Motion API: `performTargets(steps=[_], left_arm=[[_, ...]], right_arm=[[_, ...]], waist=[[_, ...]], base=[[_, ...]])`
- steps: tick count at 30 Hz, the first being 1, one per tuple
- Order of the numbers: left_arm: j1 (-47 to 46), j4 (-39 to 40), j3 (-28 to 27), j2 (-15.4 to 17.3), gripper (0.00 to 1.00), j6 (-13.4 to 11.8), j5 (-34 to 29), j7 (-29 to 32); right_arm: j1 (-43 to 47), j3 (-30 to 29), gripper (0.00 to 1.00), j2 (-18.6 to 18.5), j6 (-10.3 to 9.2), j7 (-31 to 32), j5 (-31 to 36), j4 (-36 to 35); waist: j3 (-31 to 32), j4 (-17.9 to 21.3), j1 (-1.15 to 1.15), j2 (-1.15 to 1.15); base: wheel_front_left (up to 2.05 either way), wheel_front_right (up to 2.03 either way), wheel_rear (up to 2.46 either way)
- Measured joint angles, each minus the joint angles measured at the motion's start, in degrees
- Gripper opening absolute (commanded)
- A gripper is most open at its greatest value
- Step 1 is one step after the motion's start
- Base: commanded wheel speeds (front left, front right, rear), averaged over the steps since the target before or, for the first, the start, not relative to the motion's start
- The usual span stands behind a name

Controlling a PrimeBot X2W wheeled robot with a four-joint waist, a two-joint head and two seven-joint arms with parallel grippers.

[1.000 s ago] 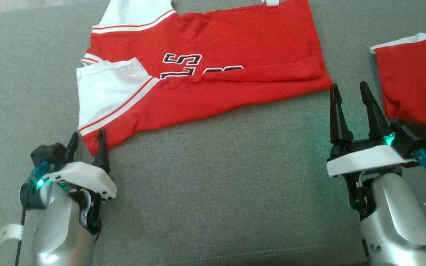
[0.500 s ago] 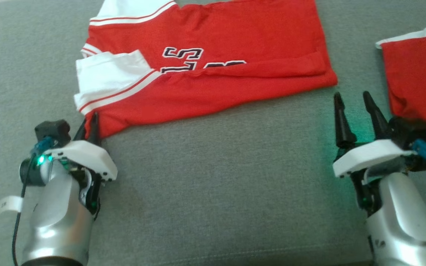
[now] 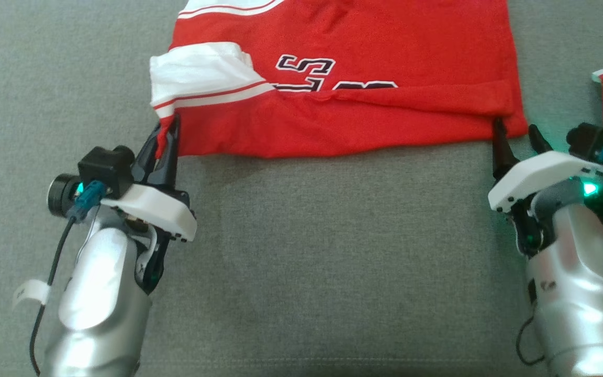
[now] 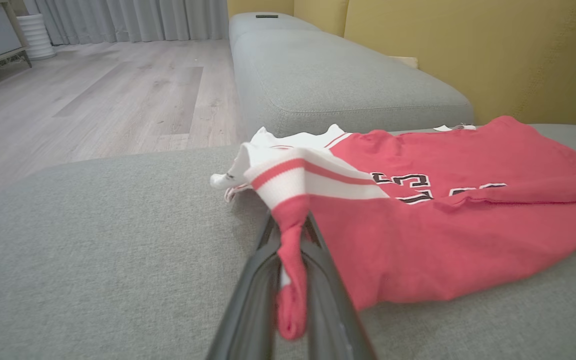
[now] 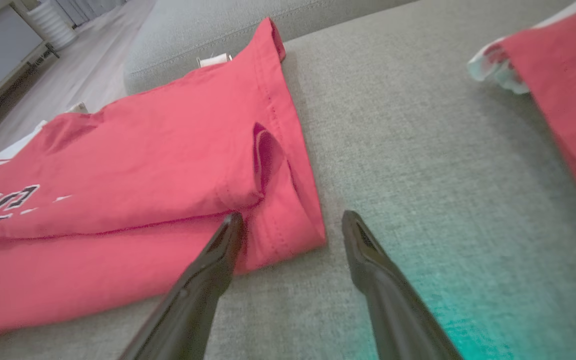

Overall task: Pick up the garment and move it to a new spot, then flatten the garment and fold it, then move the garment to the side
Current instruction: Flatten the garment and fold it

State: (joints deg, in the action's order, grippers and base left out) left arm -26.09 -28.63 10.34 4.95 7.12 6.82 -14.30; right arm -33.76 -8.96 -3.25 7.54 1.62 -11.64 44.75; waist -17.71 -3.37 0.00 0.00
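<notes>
Well, the left wrist view adds wooden floor [image 4: 93,100] past the sofa seat's [image 3: 306,262] edge. Open grey seat stretches toward six o'clock. The red garment [image 3: 343,78] lies at twelve. The left gripper [image 3: 167,137], at nine, has its jaws clamped on the garment's sleeve-side corner. The right gripper [image 3: 515,128], at three, holds its jaws spread at the hem corner.

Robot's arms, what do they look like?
Shiny silver forearms, white caps, and two long pointed black fingers each. Green lights glow at the wrists. Each carries a black camera with a blue plug; a black cable hangs off the left arm.
</notes>
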Motion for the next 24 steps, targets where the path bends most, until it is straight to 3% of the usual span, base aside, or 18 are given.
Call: performTargets(steps=[7, 8, 10, 14, 24], left_arm=[[0.0, 0.6, 0.9, 0.1, 0.00, 0.0, 0.9, 0.0], [0.0, 0.5, 0.9, 0.2, 0.00, 0.0, 0.9, 0.0], [0.0, 0.2, 0.9, 0.3, 0.00, 0.0, 0.9, 0.0], [0.1, -0.8, 0.2, 0.7, 0.00, 0.0, 1.0, 0.0], [5.0, -1.5, -2.2, 2.2, 0.00, 0.0, 1.4, 0.0]], right_arm=[[-6.4, -0.8, 1.00, -0.1, 0.00, -1.0, 2.0, 8.3], [-6.9, -0.7, 0.44, -0.1, 0.00, -1.5, 2.1, 9.4], [-7.3, 0.0, 0.00, -0.2, 0.00, -2.9, 2.0, 11.0], [-7.4, 2.3, 0.00, -0.1, 0.00, -6.8, 1.0, 13.3], [-3.3, 11.1, 0.00, -0.1, 0.00, -13.4, -11.6, 12.8]], waist=[[-0.4, -0.5, 0.00, 0.00], [-0.3, -0.4, 0.00, 0.00], [0.0, -0.1, 0.00, 0.00], [0.9, 1.0, 0.00, 0.00], [6.0, 4.3, 0.00, 0.00]], base=[[0.00, 0.00, 0.00], [0.00, 0.00, 0.00], [0.00, 0.00, 0.00], [0.00, 0.00, 0.00], [0.00, 0.00, 0.00]])
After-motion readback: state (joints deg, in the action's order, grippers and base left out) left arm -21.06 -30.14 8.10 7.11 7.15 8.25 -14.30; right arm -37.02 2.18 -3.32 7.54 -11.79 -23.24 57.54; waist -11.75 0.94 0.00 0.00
